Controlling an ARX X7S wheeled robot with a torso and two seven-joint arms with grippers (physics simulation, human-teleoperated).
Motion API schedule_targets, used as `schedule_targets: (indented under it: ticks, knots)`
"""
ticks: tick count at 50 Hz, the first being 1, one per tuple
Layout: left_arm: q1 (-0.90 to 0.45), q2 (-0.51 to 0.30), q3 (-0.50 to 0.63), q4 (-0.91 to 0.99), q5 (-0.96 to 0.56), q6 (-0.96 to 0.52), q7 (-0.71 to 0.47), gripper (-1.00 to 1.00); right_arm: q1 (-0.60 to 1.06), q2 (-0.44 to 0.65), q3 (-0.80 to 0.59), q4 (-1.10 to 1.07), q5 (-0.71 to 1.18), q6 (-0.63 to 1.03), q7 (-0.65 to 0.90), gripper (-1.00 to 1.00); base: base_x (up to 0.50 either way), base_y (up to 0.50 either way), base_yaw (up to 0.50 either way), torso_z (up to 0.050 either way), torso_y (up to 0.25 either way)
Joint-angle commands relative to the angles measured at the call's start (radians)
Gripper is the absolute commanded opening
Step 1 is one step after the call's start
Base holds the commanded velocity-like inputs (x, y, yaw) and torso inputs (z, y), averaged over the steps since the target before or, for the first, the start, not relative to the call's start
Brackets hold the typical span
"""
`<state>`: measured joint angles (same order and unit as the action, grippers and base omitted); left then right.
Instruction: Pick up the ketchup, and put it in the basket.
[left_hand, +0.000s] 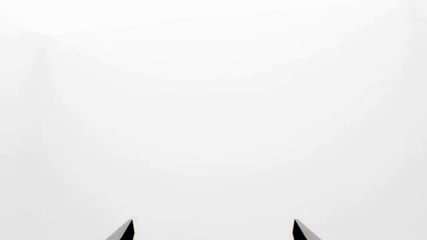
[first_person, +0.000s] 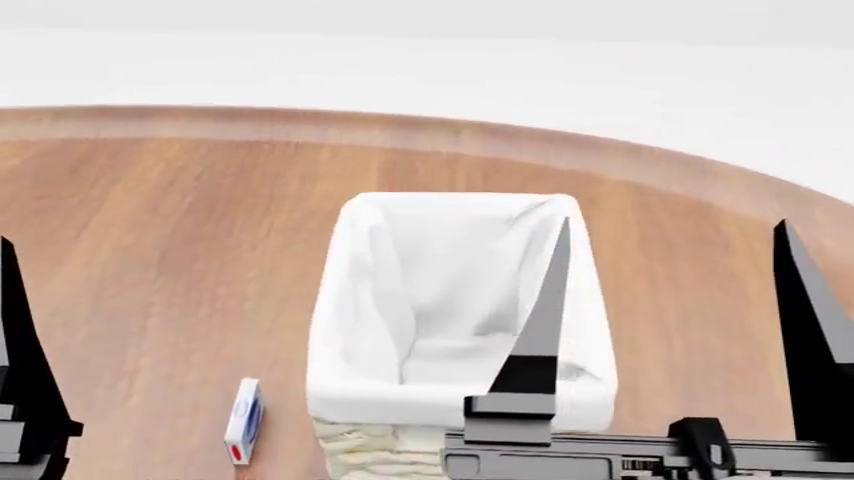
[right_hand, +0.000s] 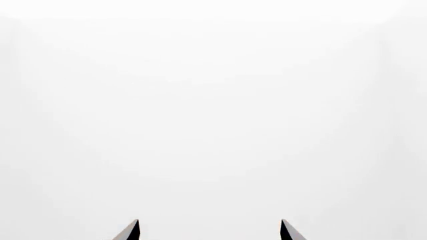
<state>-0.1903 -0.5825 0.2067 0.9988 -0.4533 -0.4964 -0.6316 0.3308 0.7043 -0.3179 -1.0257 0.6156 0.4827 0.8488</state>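
Both the left gripper (left_hand: 213, 231) and right gripper (right_hand: 209, 231) spread empty near the cream wicker cloth-lined basket (first_person: 400, 400), ketchup in sight on the table, so reaching for it probably comes first.

The basket (first_person: 400, 300) stands upright at the lower centre of the head view, on the wooden table (first_person: 160, 260). It is rectangular, its cream wicker wall showing only at the bottom edge of the frame, its white cloth liner folded over the rim. What shows of its inside is bare liner. The ketchup shows only in the head view.
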Motion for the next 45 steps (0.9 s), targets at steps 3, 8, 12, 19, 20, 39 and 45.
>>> schedule_targets:
  ticks: [3, 8, 12, 19, 20, 39, 45]
  knots:
    - [-0.003, -0.009, 0.003, 0.000, -0.008, 0.003, -0.011, 1.00, 0.025, 0.024, -0.050, -0.004, -0.030, 0.022, 0.023, 1.00, 0.00, 0.00, 0.50, 0.000, 0.000]
    - [-0.005, -0.012, 0.003, 0.001, -0.012, 0.002, -0.014, 1.00, 0.030, 0.027, -0.061, -0.003, -0.028, 0.017, 0.030, 1.00, 0.00, 0.00, 0.50, 0.000, 0.000]
    - [-0.008, -0.014, 0.006, 0.002, -0.015, 0.001, -0.019, 1.00, 0.031, 0.030, -0.071, 0.003, -0.034, 0.007, 0.028, 1.00, 0.00, 0.00, 0.50, 0.000, 0.000]
    - [-0.009, -0.018, 0.009, 0.000, -0.016, 0.006, -0.022, 1.00, 0.053, 0.038, -0.097, -0.006, -0.035, 0.025, 0.037, 1.00, 0.00, 0.00, 0.50, 0.000, 0.000]
    - [-0.005, -0.019, 0.010, -0.002, -0.014, 0.011, -0.022, 1.00, 0.053, 0.040, -0.104, -0.004, -0.040, 0.022, 0.034, 1.00, 0.00, 0.00, 0.50, 0.000, 0.000]
    - [0.029, -0.025, -0.023, -0.015, -0.079, 0.083, -0.005, 1.00, 0.060, 0.054, -0.146, 0.009, -0.030, -0.045, 0.017, 1.00, 0.00, 0.00, 0.37, 0.012, 0.000]
    - [0.062, -0.016, -0.012, -0.047, -0.037, 0.144, 0.014, 1.00, 0.056, 0.059, -0.147, 0.014, -0.028, -0.062, 0.018, 1.00, 0.00, 0.00, 0.00, 0.050, 0.000]
